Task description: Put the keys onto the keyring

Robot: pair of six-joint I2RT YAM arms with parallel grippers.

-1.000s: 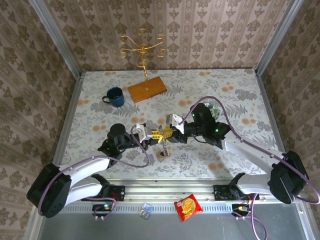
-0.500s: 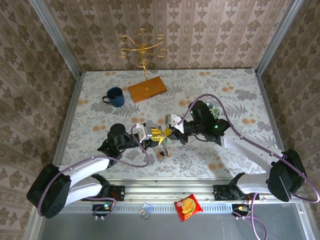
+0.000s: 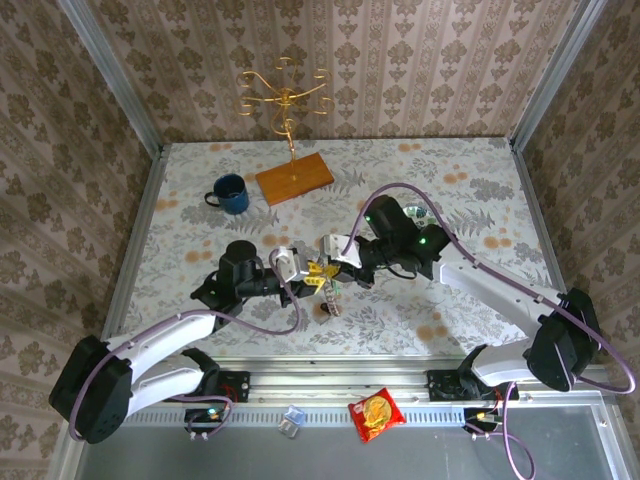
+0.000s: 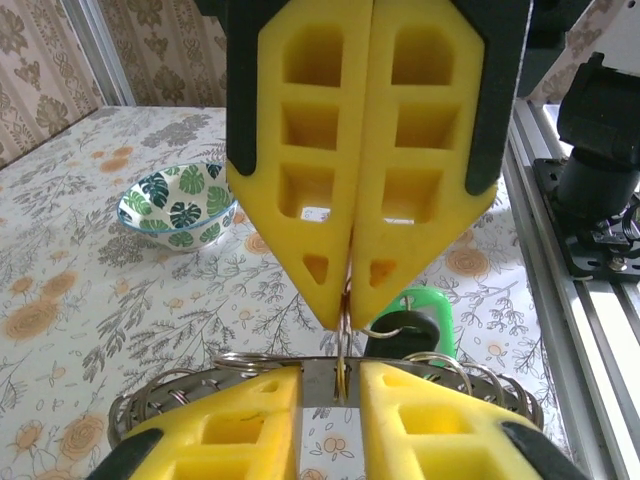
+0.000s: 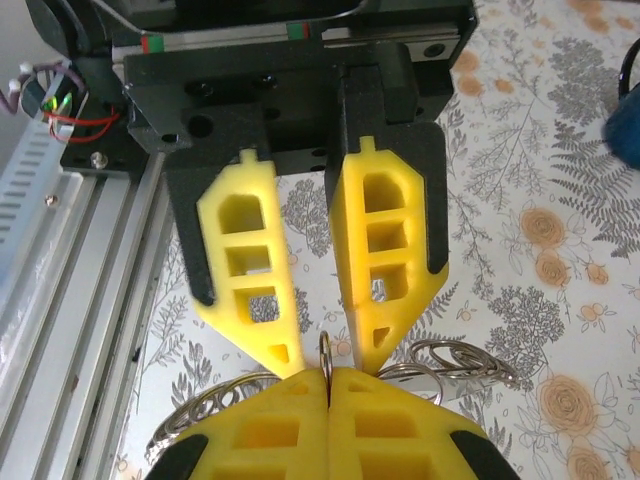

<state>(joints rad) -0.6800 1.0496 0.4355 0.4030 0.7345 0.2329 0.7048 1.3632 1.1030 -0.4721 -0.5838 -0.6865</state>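
Two arms meet nose to nose over the middle of the flowered table (image 3: 470, 190), and the meeting point is the hardest thing to read. From above, the fingertips and whatever hangs under them blur into one small dark tangle (image 3: 328, 292). Close up, the right gripper (image 4: 348, 315) has its yellow pads pressed together on the thin wire of the keyring (image 5: 325, 347). The keyring stands up as a small loop between the tips of the left gripper (image 5: 327, 358), whose jaws sit a little apart around it; whether they touch the wire is not clear. A green-headed key (image 4: 428, 305) peeks out behind the right fingers, its blade hidden, and the dark shape (image 4: 403, 330) beside it may be the second key. Grey wire coils (image 4: 170, 392) lie partly hidden behind the left fingers. Compared with a second ago, the right gripper has hardly moved, staying about as far from the left one.
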